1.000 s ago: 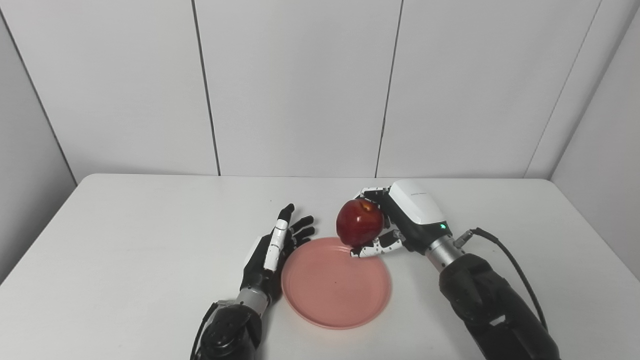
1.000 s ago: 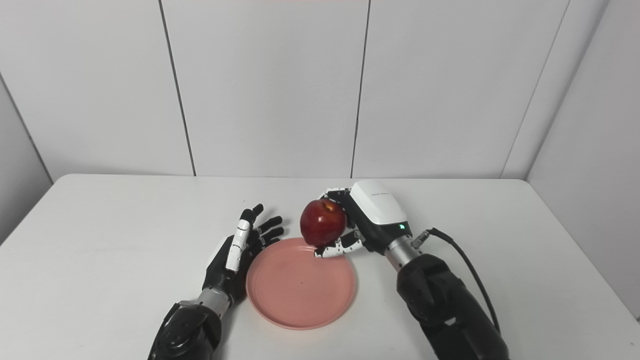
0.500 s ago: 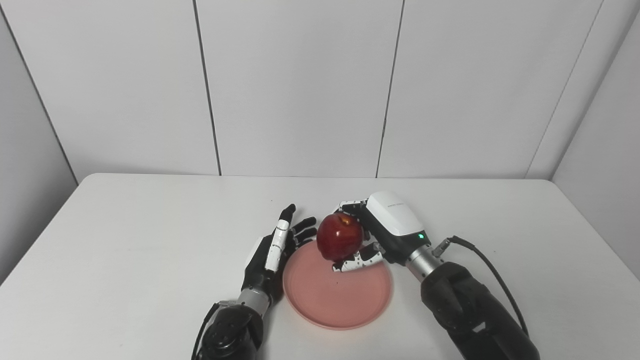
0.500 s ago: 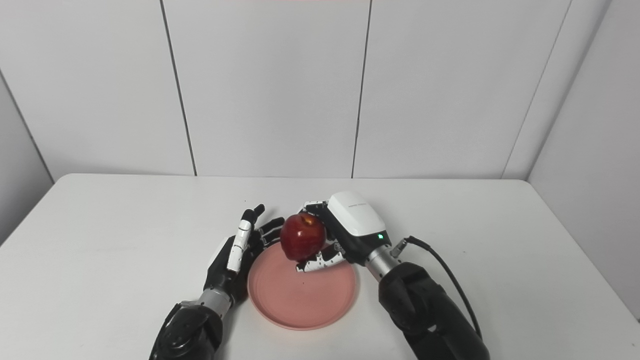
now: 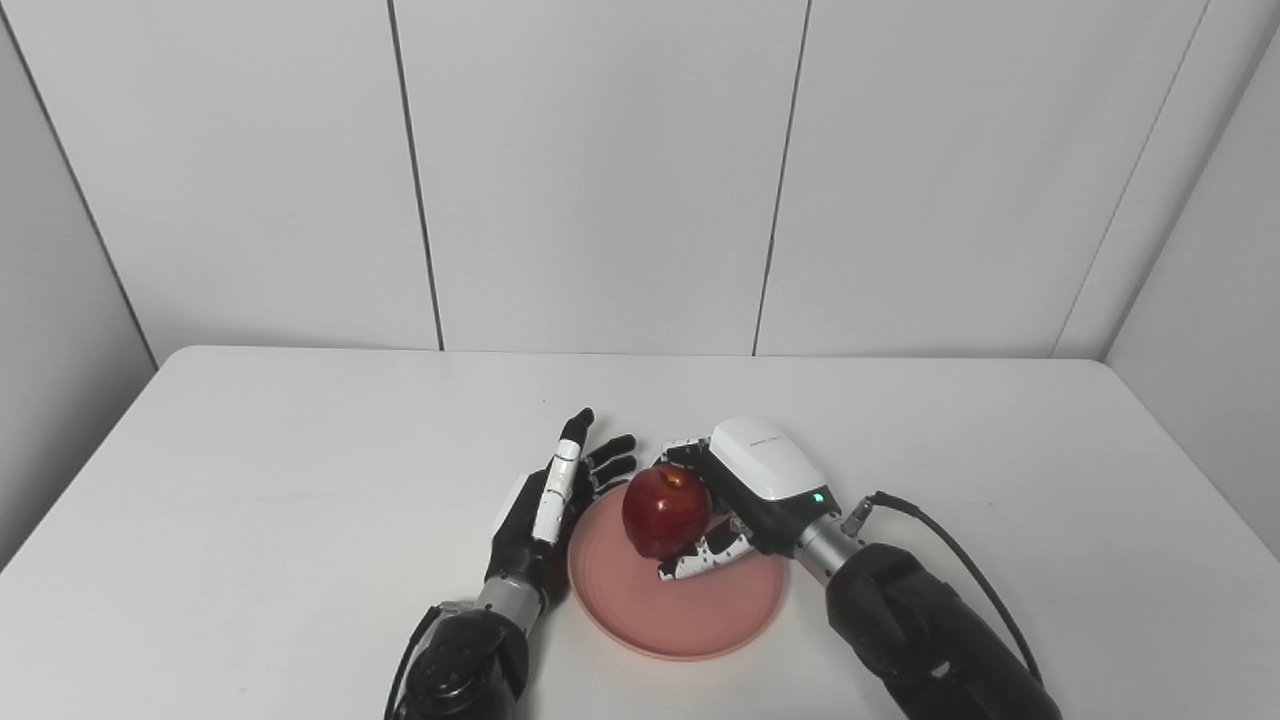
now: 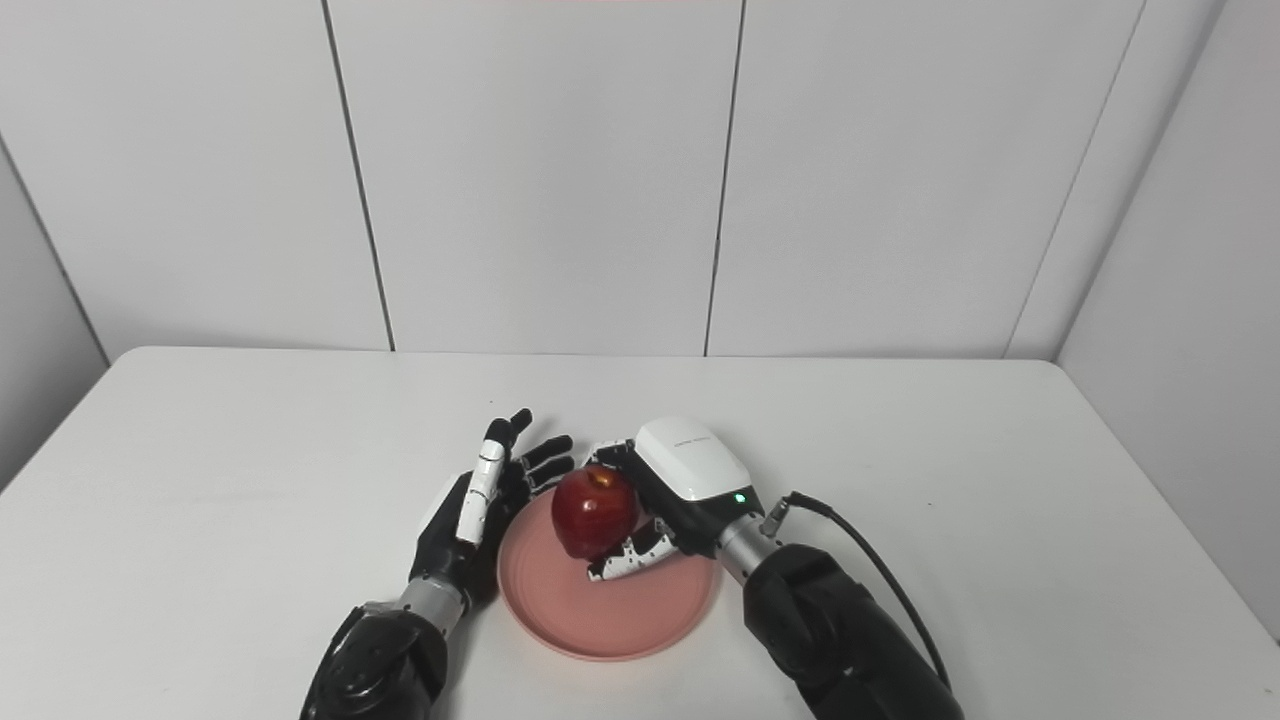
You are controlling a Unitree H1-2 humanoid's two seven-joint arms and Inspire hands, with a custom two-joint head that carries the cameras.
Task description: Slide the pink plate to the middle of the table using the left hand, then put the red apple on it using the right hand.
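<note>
Over the pink plate, right hand gripping red apple, left hand spread empty beside rim

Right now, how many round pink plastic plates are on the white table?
1. The round pink plastic plate lies near the middle of the white table, beside the open left hand. The right hand holds the red apple over it. Nothing appears hidden.

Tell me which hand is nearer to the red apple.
Right. The right hand is wrapped around the round red apple over the pink plate; the left hand stands open beside the plate's left rim, apart from the apple.
</note>
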